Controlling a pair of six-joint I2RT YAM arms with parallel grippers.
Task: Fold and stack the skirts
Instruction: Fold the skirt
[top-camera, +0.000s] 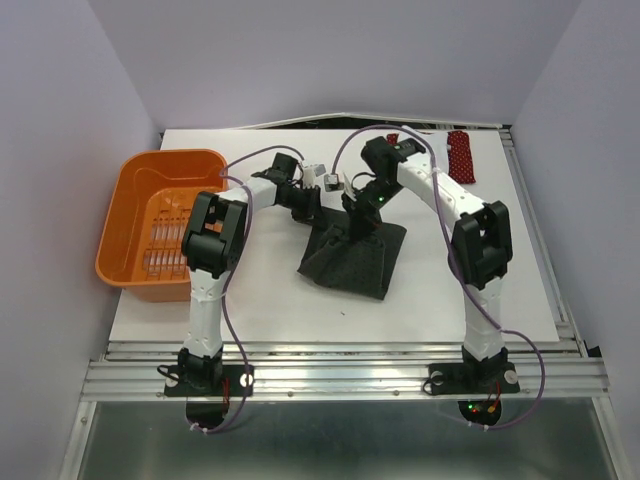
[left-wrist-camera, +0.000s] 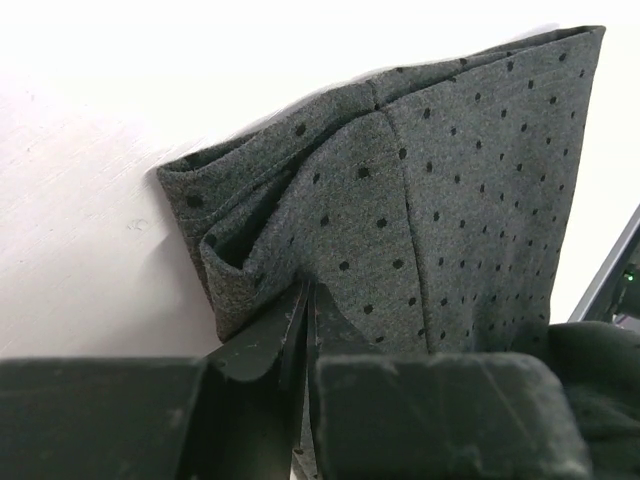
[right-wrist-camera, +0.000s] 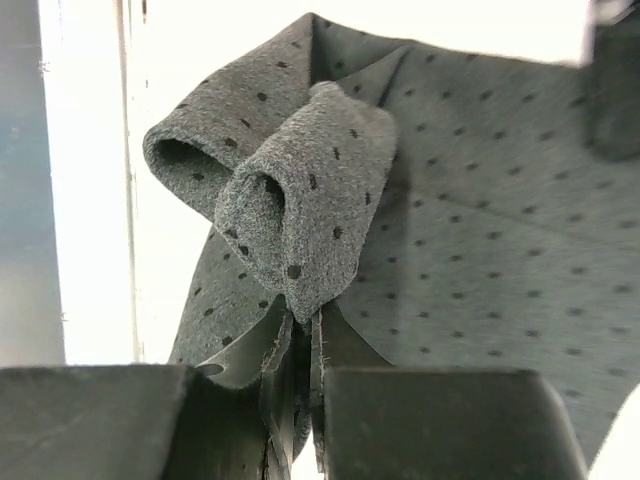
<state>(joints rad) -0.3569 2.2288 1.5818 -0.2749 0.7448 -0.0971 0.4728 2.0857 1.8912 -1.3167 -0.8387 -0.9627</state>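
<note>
Left gripper (left-wrist-camera: 305, 305) is clamped tight on a bunched fold of the dark grey skirt (top-camera: 352, 258), a finely black-dotted cloth lying crumpled at the centre of the top view. Right gripper (right-wrist-camera: 312, 325) likewise pinches a rolled edge of it. In each wrist view the cloth fills part of the frame above the fingers. Red dotted skirt (top-camera: 458, 152) lies upper right.

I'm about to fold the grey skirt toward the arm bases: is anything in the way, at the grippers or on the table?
Nothing visible. The left gripper pinches the grey skirt at its far left part, and the right gripper holds a lifted bunch of it. The orange basket sits off to the left, the red skirt at the far right.
</note>
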